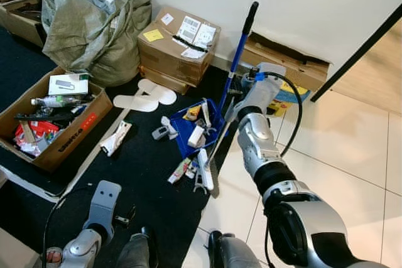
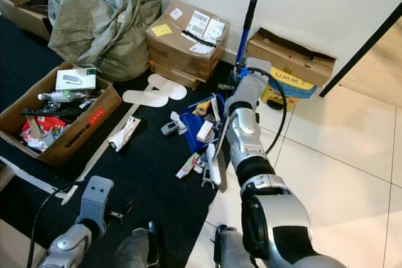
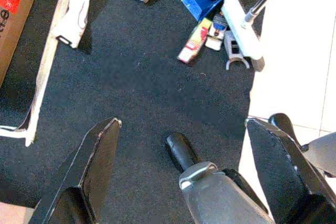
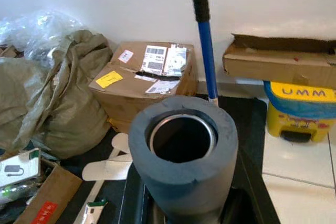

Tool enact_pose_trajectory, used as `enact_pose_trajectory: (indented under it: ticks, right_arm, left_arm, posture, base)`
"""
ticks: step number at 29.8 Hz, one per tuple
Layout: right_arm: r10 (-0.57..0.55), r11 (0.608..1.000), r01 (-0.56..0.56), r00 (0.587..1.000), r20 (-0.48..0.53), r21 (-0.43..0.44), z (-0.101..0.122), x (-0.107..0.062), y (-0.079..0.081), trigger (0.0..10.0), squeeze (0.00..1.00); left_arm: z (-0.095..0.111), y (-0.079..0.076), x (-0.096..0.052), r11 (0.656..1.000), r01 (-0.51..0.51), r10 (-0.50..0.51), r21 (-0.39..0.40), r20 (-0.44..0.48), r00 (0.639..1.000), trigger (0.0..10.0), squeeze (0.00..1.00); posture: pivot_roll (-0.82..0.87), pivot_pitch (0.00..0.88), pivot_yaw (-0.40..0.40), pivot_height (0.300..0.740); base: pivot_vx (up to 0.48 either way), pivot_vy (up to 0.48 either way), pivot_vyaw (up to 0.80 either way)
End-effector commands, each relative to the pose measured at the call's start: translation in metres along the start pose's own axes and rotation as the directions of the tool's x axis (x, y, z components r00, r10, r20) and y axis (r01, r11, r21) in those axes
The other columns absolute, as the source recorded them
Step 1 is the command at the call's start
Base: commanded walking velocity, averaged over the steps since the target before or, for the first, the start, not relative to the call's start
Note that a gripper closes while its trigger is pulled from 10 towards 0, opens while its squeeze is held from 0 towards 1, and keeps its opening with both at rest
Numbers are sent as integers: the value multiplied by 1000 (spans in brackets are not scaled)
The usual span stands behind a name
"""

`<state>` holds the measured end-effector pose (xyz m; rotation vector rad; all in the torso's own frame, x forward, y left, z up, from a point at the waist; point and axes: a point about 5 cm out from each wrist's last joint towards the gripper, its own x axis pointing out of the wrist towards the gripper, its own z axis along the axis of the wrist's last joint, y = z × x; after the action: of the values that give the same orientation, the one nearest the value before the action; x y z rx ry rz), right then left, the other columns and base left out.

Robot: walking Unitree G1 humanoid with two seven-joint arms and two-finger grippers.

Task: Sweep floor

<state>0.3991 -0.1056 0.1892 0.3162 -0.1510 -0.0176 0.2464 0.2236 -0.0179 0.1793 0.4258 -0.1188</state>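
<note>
Two fingers [image 4: 237, 203] around broom handle [image 4: 181, 156]

- A dustpan [image 1: 191, 131] lies on the mat [image 1: 144, 174], with its upright handle [image 1: 237, 54] rising toward the wall.
- A broom head [image 1: 205, 169] lies in front of the dustpan, at the mat's edge beside the tiled floor [image 1: 352, 149].
- Two insoles [image 1: 147, 97] lie left of the dustpan, in front of a taped carton [image 1: 179, 45].
- A sack [image 1: 94, 29] sits left of that carton.
- An open box of clutter [image 1: 53, 117] stands at the far left.
</note>
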Motion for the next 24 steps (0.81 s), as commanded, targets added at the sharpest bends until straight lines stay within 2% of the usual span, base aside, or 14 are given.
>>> enact_pose_trajectory:
  ticks: [1,7,9,14,19,24]
  right_arm:
    - [-20,976,49,990,-140,210,-24,-8,12,10000,0]
    - [-30,972,67,986,-162,224,-25,-7,11,10000,0]
    - [-41,967,93,976,-213,239,-28,-8,12,10000,0]
    - [-42,965,98,974,-224,244,-29,-8,12,10000,0]
    - [-54,959,138,947,-316,249,-35,-10,16,10000,0]
    - [-35,964,123,938,-346,235,-36,-12,17,10000,0]
  left_arm:
    - [-15,-7,-5,1000,6,-8,-25,-61,998,10000,0]
    - [-15,-8,-5,1000,7,-9,-26,-62,998,10000,0]
    - [-15,-8,-5,1000,7,-8,-27,-64,998,10000,0]
    - [-16,-8,-5,1000,6,-8,-27,-65,998,10000,0]
    - [-16,-9,-5,1000,6,-8,-28,-65,998,10000,0]
    - [-17,-9,-5,1000,6,-8,-30,-67,998,10000,0]
  posture:
    - [16,255,34,740]
    - [15,255,33,740]
    - [11,257,32,740]
    - [11,257,32,740]
    - [9,258,28,740]
    - [9,258,28,740]
  base:
    - [0,0,0]
    - [0,0,0]
    - [0,0,0]
    - [0,0,0]
    - [0,0,0]
    - [0,0,0]
